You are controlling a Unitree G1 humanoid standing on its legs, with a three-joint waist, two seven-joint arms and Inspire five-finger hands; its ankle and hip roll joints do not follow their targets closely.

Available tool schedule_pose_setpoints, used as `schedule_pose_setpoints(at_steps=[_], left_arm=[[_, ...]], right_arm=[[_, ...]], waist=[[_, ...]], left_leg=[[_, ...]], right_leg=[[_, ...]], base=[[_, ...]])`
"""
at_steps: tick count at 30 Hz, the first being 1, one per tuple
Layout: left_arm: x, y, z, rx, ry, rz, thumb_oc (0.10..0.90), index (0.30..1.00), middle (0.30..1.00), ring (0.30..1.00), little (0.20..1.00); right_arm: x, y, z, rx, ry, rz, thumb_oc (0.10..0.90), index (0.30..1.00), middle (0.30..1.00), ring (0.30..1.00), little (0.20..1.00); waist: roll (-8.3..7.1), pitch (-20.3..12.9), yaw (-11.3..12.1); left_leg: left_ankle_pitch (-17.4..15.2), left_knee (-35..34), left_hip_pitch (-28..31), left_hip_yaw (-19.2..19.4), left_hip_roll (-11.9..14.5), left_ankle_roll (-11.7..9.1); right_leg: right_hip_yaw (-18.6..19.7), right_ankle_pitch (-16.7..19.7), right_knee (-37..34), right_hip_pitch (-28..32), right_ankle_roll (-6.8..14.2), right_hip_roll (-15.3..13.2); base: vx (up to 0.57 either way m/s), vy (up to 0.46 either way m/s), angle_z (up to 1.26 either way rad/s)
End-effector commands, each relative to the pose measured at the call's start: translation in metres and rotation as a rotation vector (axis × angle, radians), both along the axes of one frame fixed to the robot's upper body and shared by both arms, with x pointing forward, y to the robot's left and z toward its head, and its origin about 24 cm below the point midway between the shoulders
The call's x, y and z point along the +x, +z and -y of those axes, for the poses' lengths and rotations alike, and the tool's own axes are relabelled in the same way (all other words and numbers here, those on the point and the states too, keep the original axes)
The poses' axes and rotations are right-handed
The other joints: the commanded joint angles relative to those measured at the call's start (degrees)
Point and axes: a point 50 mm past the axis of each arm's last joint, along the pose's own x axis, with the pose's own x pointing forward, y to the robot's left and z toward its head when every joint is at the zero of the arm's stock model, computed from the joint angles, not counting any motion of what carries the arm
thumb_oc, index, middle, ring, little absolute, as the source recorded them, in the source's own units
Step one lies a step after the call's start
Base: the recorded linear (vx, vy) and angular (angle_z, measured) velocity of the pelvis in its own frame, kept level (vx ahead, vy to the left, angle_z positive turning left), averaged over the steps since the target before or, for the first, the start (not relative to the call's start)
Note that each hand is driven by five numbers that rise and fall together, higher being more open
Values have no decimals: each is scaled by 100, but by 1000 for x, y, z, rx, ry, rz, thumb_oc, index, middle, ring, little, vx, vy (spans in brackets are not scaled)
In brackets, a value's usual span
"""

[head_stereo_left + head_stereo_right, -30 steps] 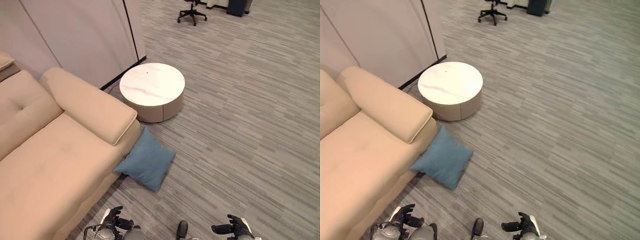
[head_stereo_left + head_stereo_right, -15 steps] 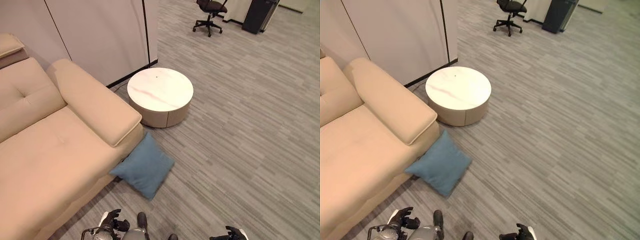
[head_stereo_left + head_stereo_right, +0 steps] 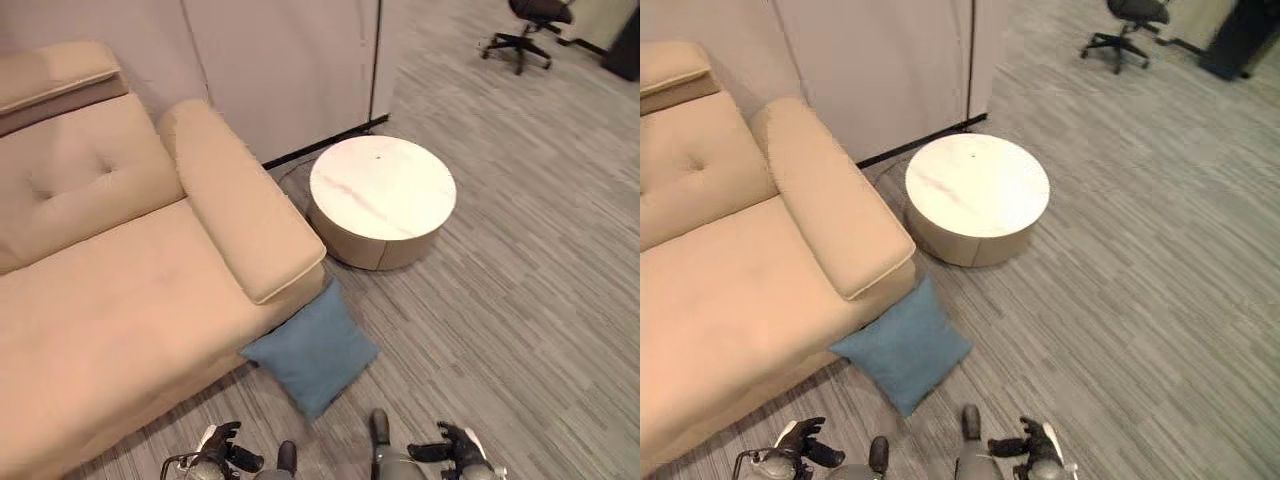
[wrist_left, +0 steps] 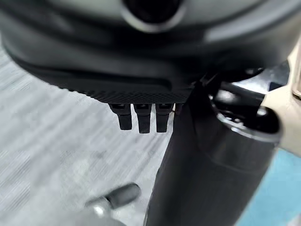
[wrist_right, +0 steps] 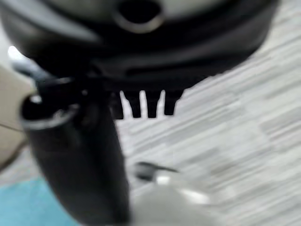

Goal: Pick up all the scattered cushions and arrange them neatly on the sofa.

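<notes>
A: Starting at the left of the frame, what is there?

B: A beige sofa (image 3: 110, 300) takes up the left half, its back cushion at the upper left and its padded armrest (image 3: 245, 215) running diagonally toward the centre.

A: And the cushion?

B: One blue cushion (image 3: 312, 350) lies on the grey striped carpet (image 3: 530, 300), just below centre. Its upper corner touches the sofa's front, under the end of the armrest.

A: What sits further right?

B: A round white low table (image 3: 382, 200) stands above and right of the cushion, near the armrest but apart from it. Pale wall panels (image 3: 290, 70) rise behind it across the top. At the upper right corner, an office chair (image 3: 525, 25) on a wheeled base stands close to a dark bin.

A: Where are the hands?

B: Both are at the bottom edge. The left hand (image 3: 222, 455) is at the lower left, below the sofa's front; its fingers hang relaxed and loose, holding nothing. The right hand (image 3: 455, 452) is at the lower right of centre, likewise slack and empty. Neither touches the cushion, which lies between and above them.
</notes>
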Motion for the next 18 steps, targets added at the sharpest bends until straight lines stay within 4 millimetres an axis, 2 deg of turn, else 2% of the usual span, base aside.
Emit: schedule_pose_setpoints(at_steps=[1,2,3,4,5,8,10,12,13,14,15,16,17,18], left_arm=[[14,8,-8,29,6,74,800,900,900,900,900],[16,9,-7,25,2,80,800,900,900,900,900],[20,9,-3,11,-3,90,800,900,900,900,900],[20,9,-1,10,-7,90,800,900,900,900,900],[20,9,-1,10,-7,90,800,900,900,900,900],[24,10,3,-3,-17,103,800,900,900,900,900],[25,10,5,-7,-19,107,800,900,900,900,900],[23,9,6,-7,-30,99,800,900,900,900,900],[22,9,6,-7,-37,95,800,900,900,900,900],[21,8,7,-9,-41,89,800,900,900,900,900],[19,7,6,-7,-47,79,800,900,900,900,900],[17,7,5,-5,-54,71,800,900,900,900,900],[17,7,5,-5,-54,71,800,900,900,900,900],[15,6,4,-2,-51,61,800,900,900,900,900]], right_arm=[[25,15,20,-63,11,96,800,900,900,900,900],[26,16,21,-66,8,102,800,900,900,900,900],[27,18,26,-76,0,109,800,900,900,900,900],[28,19,27,-80,-2,118,800,900,900,900,900],[28,19,27,-80,-2,118,800,900,900,900,900],[29,20,31,-87,-7,123,800,900,900,900,900],[28,21,33,-87,-15,124,800,900,900,900,900],[25,20,34,-85,-28,120,800,900,900,900,900],[22,20,35,-81,-33,115,800,900,900,900,900],[21,19,35,-80,-36,109,800,900,900,900,900],[18,18,34,-78,-39,102,800,900,900,900,900],[17,17,33,-76,-39,95,800,900,900,900,900],[17,17,33,-76,-40,95,800,900,900,900,900],[17,16,32,-70,-38,95,800,900,900,900,900]], waist=[[-107,8,97],[-96,6,78],[-58,7,44],[-38,11,10],[-34,10,2],[14,71,-42],[29,79,-75],[30,58,-153],[23,50,-195],[29,58,-197],[21,48,-196],[16,31,-210],[15,30,-207],[37,-20,-221]], left_leg=[[-521,762,-410,79,-190,-16],[-487,779,-486,23,-123,-79],[-397,798,-635,84,76,-201],[-348,813,-695,170,193,-248],[-350,818,-699,162,195,-251],[-193,958,-880,471,431,-307],[-120,978,-914,717,530,-299],[-95,1012,-923,1150,624,-255],[-103,1067,-933,1399,634,-229],[-151,1114,-922,1492,597,-214],[-186,1146,-970,1541,487,-169],[-202,1091,-1049,1777,353,-116],[-201,1087,-1046,1780,352,-116],[-188,877,-937,1964,351,-115]], right_leg=[[-426,-541,103,347,274,-31],[-518,-559,62,370,253,-25],[-774,-619,-59,455,205,4],[-869,-666,-106,516,164,35],[-878,-666,-109,520,162,37],[-1144,-824,-181,688,12,140],[-1299,-908,-209,800,-53,178],[-1477,-961,-230,893,-106,180],[-1566,-984,-249,927,-128,179],[-1608,-995,-283,983,-141,202],[-1645,-985,-294,1009,-146,217],[-1720,-973,-274,1018,-142,237],[-1717,-973,-274,1017,-142,236],[-1766,-993,-299,1030,-118,275]], base=[[52,-305,61],[26,-377,56],[24,-361,83],[19,-279,112],[4,-176,115],[0,-178,71],[12,-130,69],[23,-84,67],[38,-66,47],[52,-42,41],[90,-19,64],[71,-6,53],[74,24,42],[114,84,14]])
